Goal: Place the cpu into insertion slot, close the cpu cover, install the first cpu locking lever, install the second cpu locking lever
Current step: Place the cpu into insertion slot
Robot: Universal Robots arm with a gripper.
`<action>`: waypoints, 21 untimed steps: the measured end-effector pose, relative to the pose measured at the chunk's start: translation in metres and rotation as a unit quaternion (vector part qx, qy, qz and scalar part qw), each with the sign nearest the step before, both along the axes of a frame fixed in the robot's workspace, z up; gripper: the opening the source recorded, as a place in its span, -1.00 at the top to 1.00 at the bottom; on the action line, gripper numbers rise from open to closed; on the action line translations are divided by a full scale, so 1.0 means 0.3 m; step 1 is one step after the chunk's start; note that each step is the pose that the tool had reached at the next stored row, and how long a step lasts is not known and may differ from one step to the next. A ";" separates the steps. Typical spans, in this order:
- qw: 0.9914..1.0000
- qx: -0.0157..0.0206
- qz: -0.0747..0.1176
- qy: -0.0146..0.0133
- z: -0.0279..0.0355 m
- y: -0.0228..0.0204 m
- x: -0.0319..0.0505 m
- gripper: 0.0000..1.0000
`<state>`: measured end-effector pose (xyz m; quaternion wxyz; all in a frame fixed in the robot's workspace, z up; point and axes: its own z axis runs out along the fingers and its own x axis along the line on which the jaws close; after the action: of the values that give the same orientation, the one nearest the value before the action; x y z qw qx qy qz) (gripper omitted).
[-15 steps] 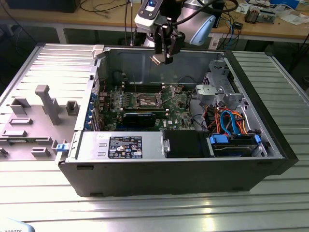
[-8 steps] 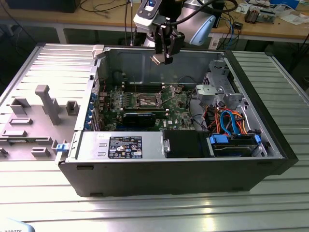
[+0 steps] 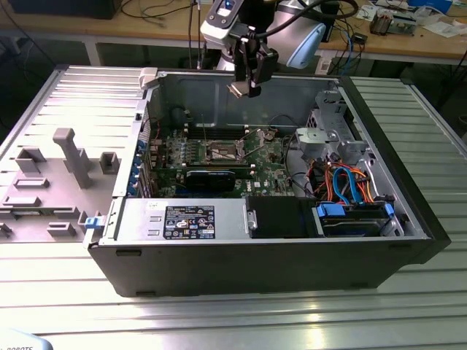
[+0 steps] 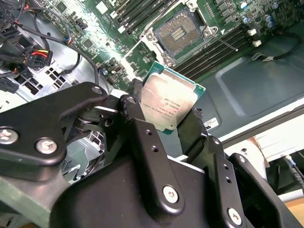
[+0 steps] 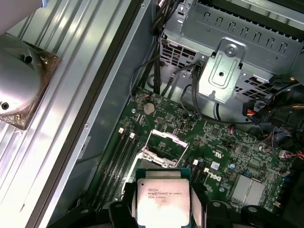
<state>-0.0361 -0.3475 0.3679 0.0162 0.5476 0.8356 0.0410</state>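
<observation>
My gripper (image 3: 245, 86) hangs above the open computer case, over its back wall, shut on the cpu (image 3: 238, 89). The cpu (image 4: 168, 104) is a flat square chip with a silver-grey top and a thin green rim, pinched by two opposite edges between the black fingers (image 4: 137, 114). The first wrist view shows the cpu (image 5: 161, 197) held flat in the gripper (image 5: 162, 205). Below it on the green motherboard (image 3: 270, 164) lies the insertion slot (image 3: 222, 153), a dark square recess (image 4: 178, 31) with a silver border (image 5: 164, 147), and nothing sits in it. I cannot tell the cpu cover apart from that silver border.
Long memory slots (image 4: 213, 47) flank the socket. A black graphics card (image 3: 211, 179) lies in front of it. At the exterior view's right stand a metal drive cage (image 3: 332, 135) and orange and blue cables (image 3: 350, 186). A grey fixture tray (image 3: 58, 168) sits left of the case.
</observation>
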 end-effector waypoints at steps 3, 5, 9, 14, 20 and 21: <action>1.000 0.000 -0.005 0.000 0.000 0.000 0.000 -0.08; 1.000 0.000 -0.006 0.000 0.000 0.000 0.000 -0.08; 1.000 0.000 -0.024 0.000 0.000 0.000 0.000 -0.08; 1.000 0.000 -0.024 0.000 0.000 0.000 0.000 -0.08; 1.000 0.000 -0.030 0.000 0.000 0.000 0.000 -0.08; 1.000 0.000 -0.031 0.000 0.000 0.000 0.000 -0.08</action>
<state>-0.0361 -0.3475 0.3679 0.0175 0.5729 0.8184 0.0405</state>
